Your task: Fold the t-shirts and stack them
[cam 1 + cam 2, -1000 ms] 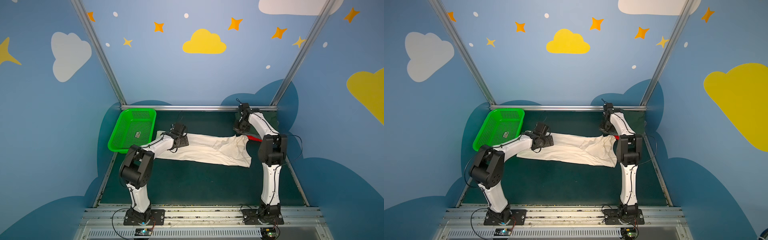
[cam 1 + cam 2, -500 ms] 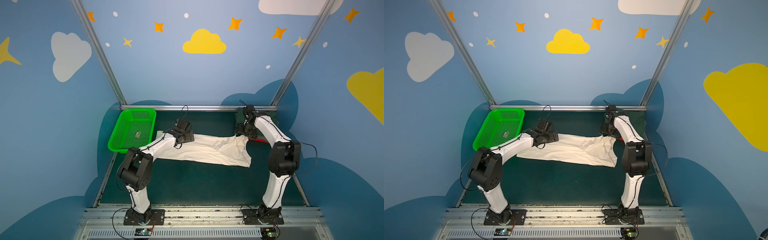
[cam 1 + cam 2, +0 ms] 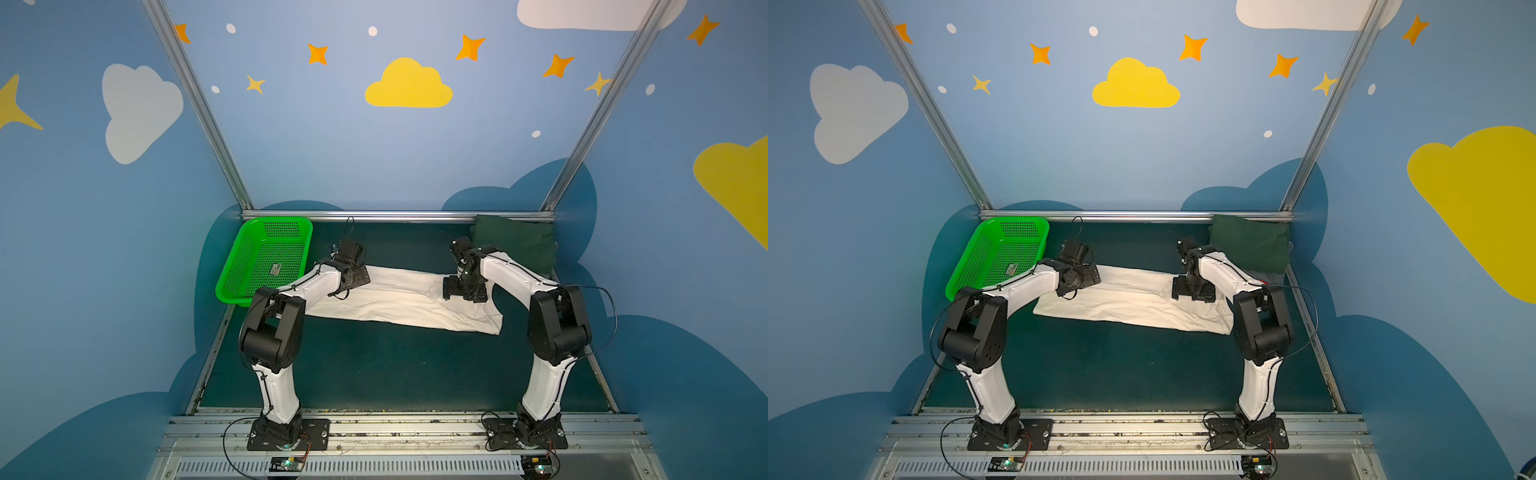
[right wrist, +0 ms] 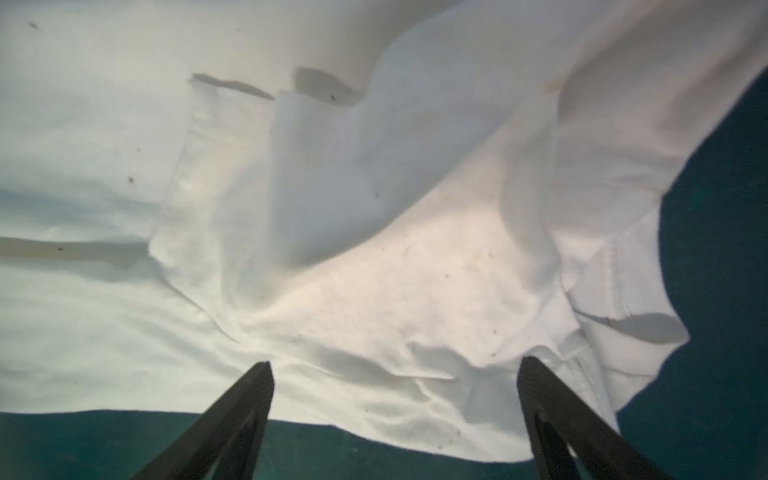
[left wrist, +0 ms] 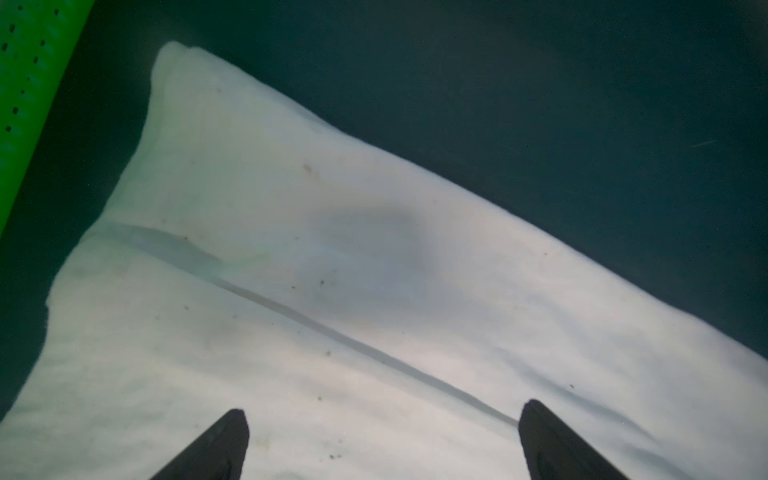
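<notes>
Both top views: cream tee (image 3: 399, 299) (image 3: 1129, 303) lies flat on the dark green mat (image 3: 374, 365), mid-table and toward the far side, folded into a long strip. Long axis runs left-right, slightly slanted, with the left end farther and the right end nearer. The squared plain end points left toward the green basket (image 3: 270, 220) (image 3: 1013, 220); the rumpled end points right. A folded dark green tee (image 3: 515, 245) (image 3: 1250, 245) sits in the far right corner, apart from the cream one. The left arm is bent at the elbow and reaches far and inward, with the left gripper (image 3: 357, 277) (image 3: 1086, 277) low over the strip's left end. The right arm arches up and curls back inward, with the right gripper (image 3: 463, 291) (image 3: 1194, 293) pointing down over the right end. Left wrist view: the left gripper (image 5: 384, 409) has its jaws spread wide and empty, both tips above the cloth. A fold crease runs diagonally between them, the tee's corner is ahead, and the basket (image 5: 25, 83) wall is just beside that corner. Small dark specks show on the fabric. Right wrist view: the right gripper (image 4: 395, 362) is released, its jaws wide apart with nothing between them, hanging over the wrinkled end. A hemmed sleeve lies near one tip and mat shows past the cloth edge.
</notes>
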`<action>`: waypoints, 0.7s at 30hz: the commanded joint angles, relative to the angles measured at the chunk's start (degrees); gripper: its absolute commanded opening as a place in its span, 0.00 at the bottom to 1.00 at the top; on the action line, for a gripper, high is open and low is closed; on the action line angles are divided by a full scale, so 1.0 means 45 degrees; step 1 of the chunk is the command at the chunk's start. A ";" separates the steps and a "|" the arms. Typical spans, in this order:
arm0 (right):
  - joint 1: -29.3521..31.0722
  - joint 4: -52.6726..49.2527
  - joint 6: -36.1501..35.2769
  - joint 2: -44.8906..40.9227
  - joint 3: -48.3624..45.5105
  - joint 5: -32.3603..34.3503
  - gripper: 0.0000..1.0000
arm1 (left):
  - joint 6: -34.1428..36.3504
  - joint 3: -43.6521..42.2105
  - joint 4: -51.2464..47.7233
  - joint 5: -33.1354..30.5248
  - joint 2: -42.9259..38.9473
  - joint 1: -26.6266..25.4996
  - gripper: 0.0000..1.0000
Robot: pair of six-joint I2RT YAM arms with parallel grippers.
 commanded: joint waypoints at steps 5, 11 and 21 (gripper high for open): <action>0.0046 0.0054 0.0165 0.1602 0.1318 -0.0129 0.90 | -0.0332 -0.0369 -0.0653 -0.0140 0.0464 0.0229 1.00; 0.0064 -0.0276 0.0062 0.2594 0.2279 -0.0263 0.90 | -0.0410 -0.0869 -0.0559 0.0113 0.0540 0.0368 1.00; 0.0156 -0.0579 -0.0221 0.3383 0.2950 -0.0679 0.90 | -0.0019 -0.1337 -0.0599 0.0591 0.0723 0.0536 1.00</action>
